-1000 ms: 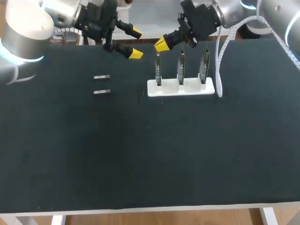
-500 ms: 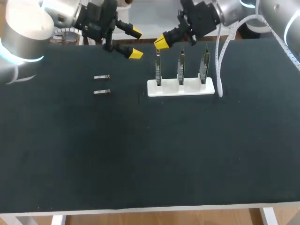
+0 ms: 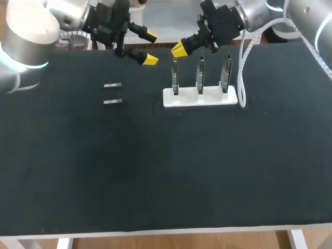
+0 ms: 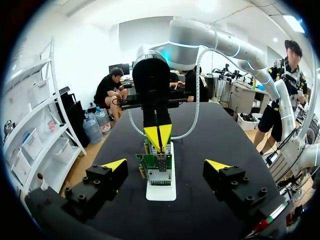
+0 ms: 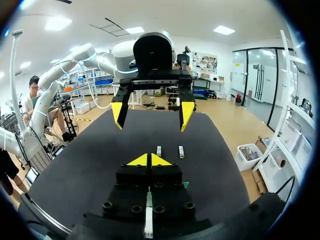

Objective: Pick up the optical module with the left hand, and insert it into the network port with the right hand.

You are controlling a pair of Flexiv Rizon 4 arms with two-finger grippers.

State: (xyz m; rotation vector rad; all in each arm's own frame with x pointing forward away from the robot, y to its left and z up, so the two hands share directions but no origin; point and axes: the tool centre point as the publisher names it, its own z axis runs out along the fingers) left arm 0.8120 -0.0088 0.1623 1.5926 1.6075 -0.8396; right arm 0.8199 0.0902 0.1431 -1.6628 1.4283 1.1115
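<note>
Two optical modules (image 3: 112, 101) lie flat on the bench (image 3: 166, 171), left of centre, one just behind the other. To their right a white stand (image 3: 200, 97) holds three upright network cards (image 3: 200, 72). Upper frame: my left claw (image 3: 150, 48) released, spread wide, empty. My right claw (image 3: 179, 49) clenched on nothing, just over the leftmost card.
</note>
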